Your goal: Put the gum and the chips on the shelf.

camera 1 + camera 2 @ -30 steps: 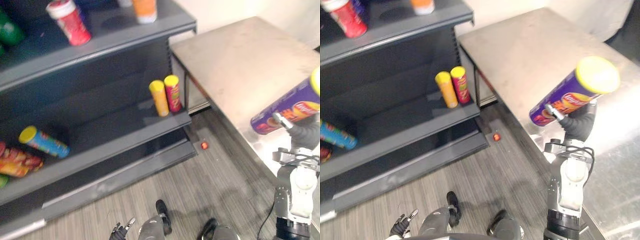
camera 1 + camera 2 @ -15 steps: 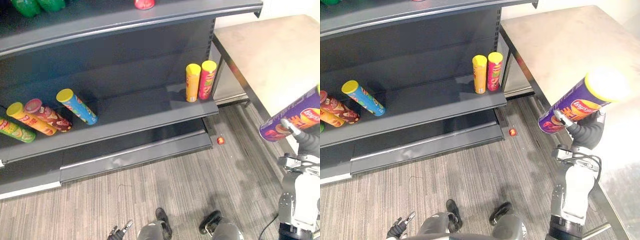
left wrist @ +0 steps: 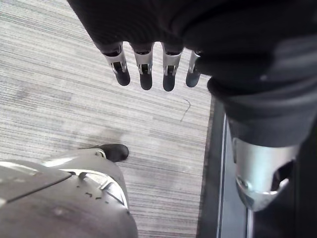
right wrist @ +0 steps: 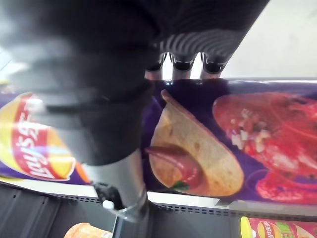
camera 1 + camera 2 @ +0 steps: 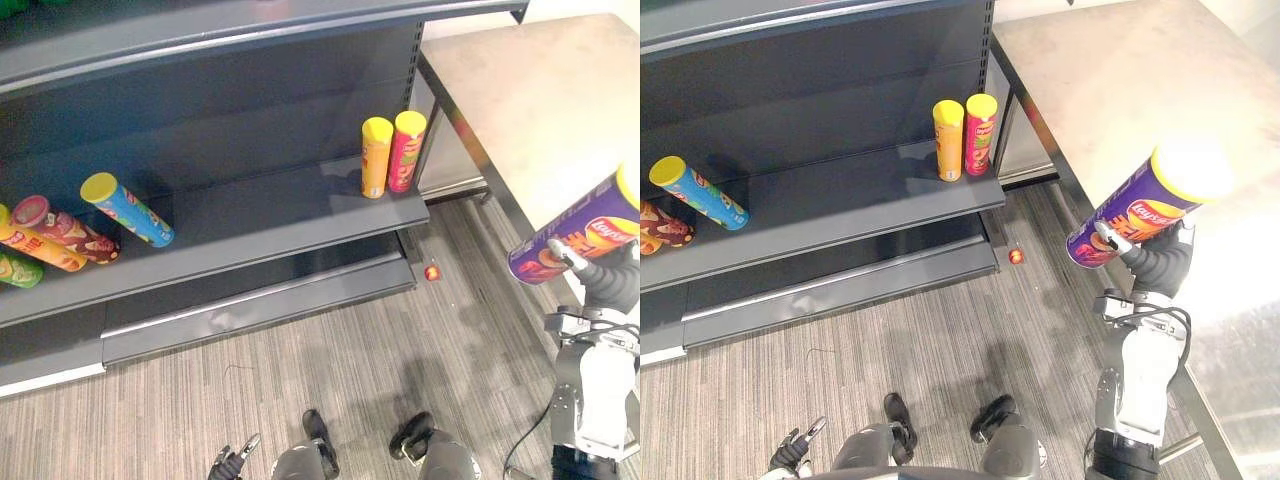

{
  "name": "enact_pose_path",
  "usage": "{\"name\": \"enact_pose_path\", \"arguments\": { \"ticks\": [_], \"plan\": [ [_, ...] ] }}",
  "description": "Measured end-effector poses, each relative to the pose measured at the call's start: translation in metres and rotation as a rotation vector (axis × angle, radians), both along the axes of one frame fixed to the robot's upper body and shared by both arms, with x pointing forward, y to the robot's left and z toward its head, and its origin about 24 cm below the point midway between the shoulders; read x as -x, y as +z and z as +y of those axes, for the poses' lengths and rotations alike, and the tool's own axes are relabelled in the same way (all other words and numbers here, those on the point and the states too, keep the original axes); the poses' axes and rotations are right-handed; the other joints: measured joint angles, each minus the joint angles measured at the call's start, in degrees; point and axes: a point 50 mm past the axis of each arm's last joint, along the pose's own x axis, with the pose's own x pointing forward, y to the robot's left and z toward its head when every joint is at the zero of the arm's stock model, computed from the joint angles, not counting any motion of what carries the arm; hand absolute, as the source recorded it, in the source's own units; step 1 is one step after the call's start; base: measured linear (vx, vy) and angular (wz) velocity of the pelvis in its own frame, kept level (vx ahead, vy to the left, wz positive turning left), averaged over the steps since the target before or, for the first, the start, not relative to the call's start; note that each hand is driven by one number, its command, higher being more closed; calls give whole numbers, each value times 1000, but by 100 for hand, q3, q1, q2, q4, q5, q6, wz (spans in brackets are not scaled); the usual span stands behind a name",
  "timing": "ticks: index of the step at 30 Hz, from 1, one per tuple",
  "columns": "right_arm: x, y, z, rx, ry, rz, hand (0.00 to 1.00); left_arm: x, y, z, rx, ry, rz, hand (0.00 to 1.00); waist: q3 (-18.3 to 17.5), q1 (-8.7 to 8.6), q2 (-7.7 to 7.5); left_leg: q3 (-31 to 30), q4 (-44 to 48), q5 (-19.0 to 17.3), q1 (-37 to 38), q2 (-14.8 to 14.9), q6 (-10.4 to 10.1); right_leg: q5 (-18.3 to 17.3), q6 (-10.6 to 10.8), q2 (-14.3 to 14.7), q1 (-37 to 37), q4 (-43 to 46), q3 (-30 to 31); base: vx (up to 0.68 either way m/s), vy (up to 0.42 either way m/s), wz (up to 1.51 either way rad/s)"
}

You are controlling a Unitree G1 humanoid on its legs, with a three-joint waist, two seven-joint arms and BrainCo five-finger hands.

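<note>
My right hand is shut on a purple chips can with a yellow lid. It holds the can tilted in the air, to the right of the dark grey shelf and over the table's edge. The right wrist view shows the thumb lying across the purple can and the fingers behind it. A small red thing lies on the floor by the shelf's right foot. My left hand hangs low over the floor, its fingers straight and holding nothing.
On the shelf's middle board a yellow can and a red can stand upright at the right end. A blue can and several others stand at the left end. A steel table stands to the right.
The whole picture has shifted, so the camera moved: the shelf now shows more squarely. The purple can stays in my right hand at about the same height.
</note>
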Motion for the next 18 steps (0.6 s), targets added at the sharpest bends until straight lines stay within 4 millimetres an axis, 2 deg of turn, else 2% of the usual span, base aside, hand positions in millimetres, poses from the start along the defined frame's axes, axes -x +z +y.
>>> {"name": "enact_pose_path", "arguments": {
  "ticks": [4, 6, 7, 10, 11, 12, 13, 14, 16, 18],
  "plan": [
    [-13, -7, 21, 1, 110, 35, 100, -6, 2, 1, 0, 6, -24, 0, 76, 46, -115, -50, 337, -169, -136, 113, -7, 14, 17, 77, 77, -108, -3, 10, 15, 3],
    [-18, -11, 42, 17, 215, 54, 100, -11, 4, 2, -7, -5, -41, 0, 149, 189, -137, -72, 649, -372, -217, 268, -8, 198, 14, 256, 255, -384, -34, -3, 58, -3],
    [-18, -12, 46, 21, 236, 59, 100, -11, 4, 1, -6, -7, -42, 0, 149, 205, -137, -93, 654, -416, -212, 267, 9, 251, 45, 278, 323, -457, -52, -9, 98, 13],
    [-19, -15, 59, 39, 307, 75, 100, -13, 4, -2, -3, -38, -42, 0, 142, 314, -123, -297, 608, -535, -183, 110, 118, 560, 86, 139, 446, -427, -33, 24, 200, 39],
    [-20, -16, 63, 58, 321, 86, 100, -13, 4, -1, -5, -38, -41, 0, 142, 306, -121, -429, 520, -503, -142, -4, 205, 693, 42, -6, 414, -190, 126, 84, 192, 60],
    [-21, -17, 65, 71, 331, 97, 100, -13, 4, -1, -8, -37, -39, 0, 145, 312, -115, -574, 464, -479, -65, -102, 256, 803, -95, -98, 348, 89, 459, 141, 244, 65],
    [-21, -18, 68, 78, 341, 102, 100, -12, 4, -1, -10, -46, -36, 0, 160, 334, -84, -713, 402, -474, 47, -172, 296, 828, -330, -159, 93, 472, 1088, 181, 257, 68],
    [-22, -19, 73, 80, 366, 105, 100, -11, 3, -3, -13, -67, -30, 0, 184, 322, 18, -908, 347, -475, 106, -159, 333, 536, -203, 176, -128, 556, 2254, 150, 172, 63],
    [-22, -20, 79, 87, 400, 109, 100, -10, 4, 1, -26, -64, -21, 0, 175, 316, 6, -1080, 113, -405, 308, -201, 382, 343, -18, 687, -218, 163, 3214, 145, 69, 74],
    [-22, -20, 84, 90, 423, 108, 100, -3, 2, 1, -30, -56, 0, 0, 152, 303, -23, -1259, -52, -388, 520, -311, 377, 346, -15, 970, -271, -279, 3577, 157, 3, 66]
  ]
}}
